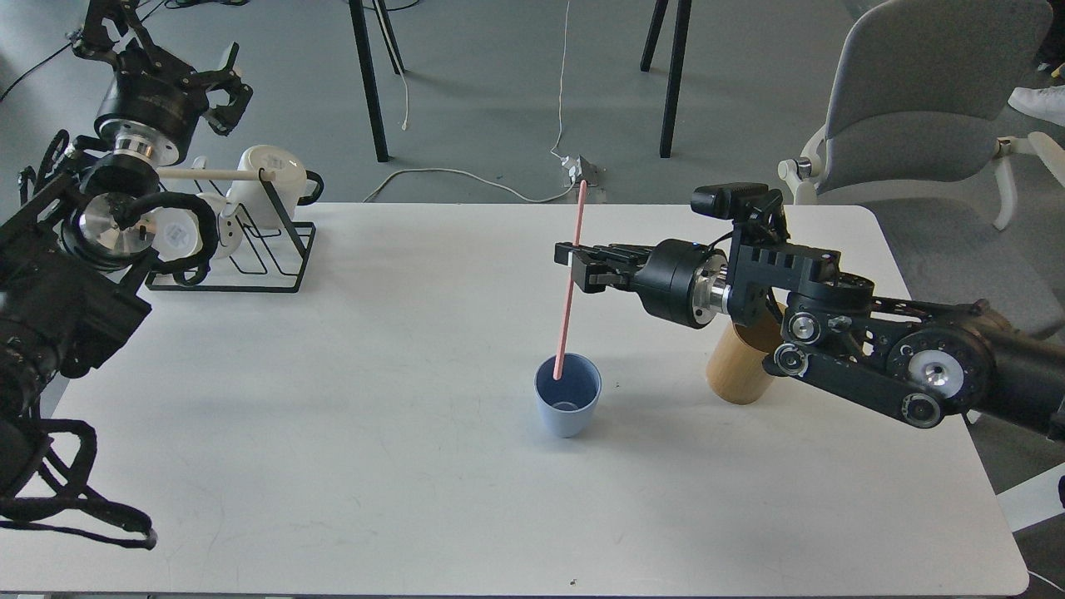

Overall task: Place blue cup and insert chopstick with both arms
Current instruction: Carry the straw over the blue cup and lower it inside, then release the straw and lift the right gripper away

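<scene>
1. Head view: cup point(567, 406) upright mid-table point(416, 499), open white surface all round it.
2. Stick point(571, 279) leans with its lower end inside the cup; right gripper point(572, 268) pinches it near mid-length.
3. Bamboo cylinder point(736, 366) stands just right of the cup, partly hidden behind the right arm point(874, 349).
4. Left gripper point(220, 87) raised over the far-left corner, fingers spread, holding nothing.
5. Wire rack point(250, 249) with white mugs point(270, 175) sits beneath it, well apart from the cup.
6. No writing readable.
7. Grey chair point(932, 108) beyond the right edge.
</scene>
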